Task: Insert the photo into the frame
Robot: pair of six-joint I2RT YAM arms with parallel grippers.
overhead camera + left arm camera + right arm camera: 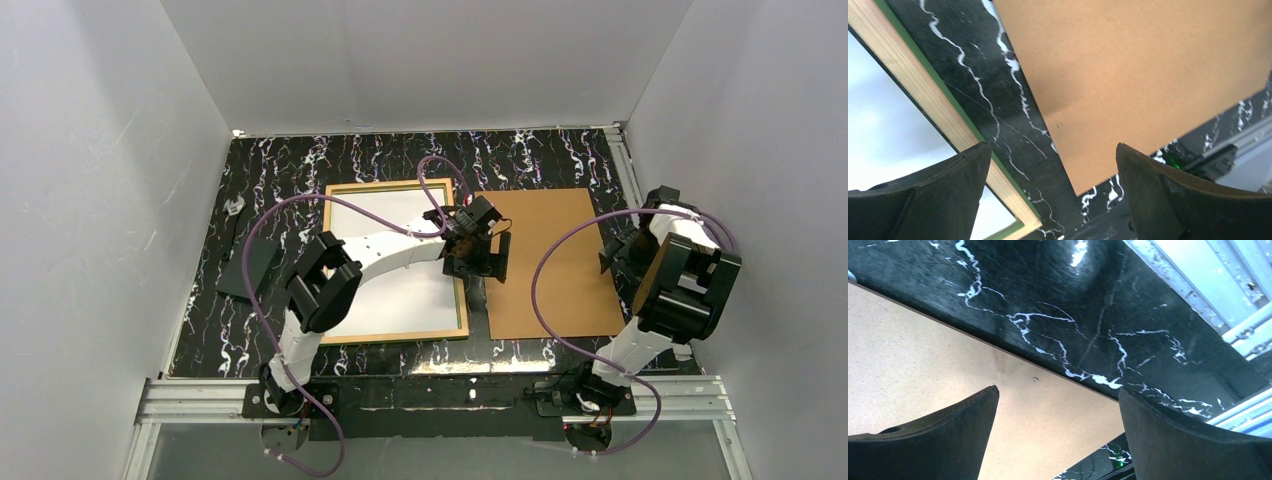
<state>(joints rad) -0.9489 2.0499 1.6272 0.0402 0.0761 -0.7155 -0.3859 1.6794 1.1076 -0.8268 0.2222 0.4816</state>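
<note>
The black marbled counter [280,170] carries the frame [390,185] lying back-up, tan edge showing, probably so it can be loaded from behind. The brown backing board [560,270] lies just beside it. The photo [410,295] sits inside the frame, white back up. The left fingers [948,185] hover spread and empty over the gap between frame and board. The right fingers [948,430], also spread and empty, hang over the board's outer edge.

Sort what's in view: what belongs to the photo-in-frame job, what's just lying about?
Job: frame; photo, white side up inside it; brown backing board right of the frame.
Lying about: dark grey card left of the frame; small pale scrap beyond the card.
</note>
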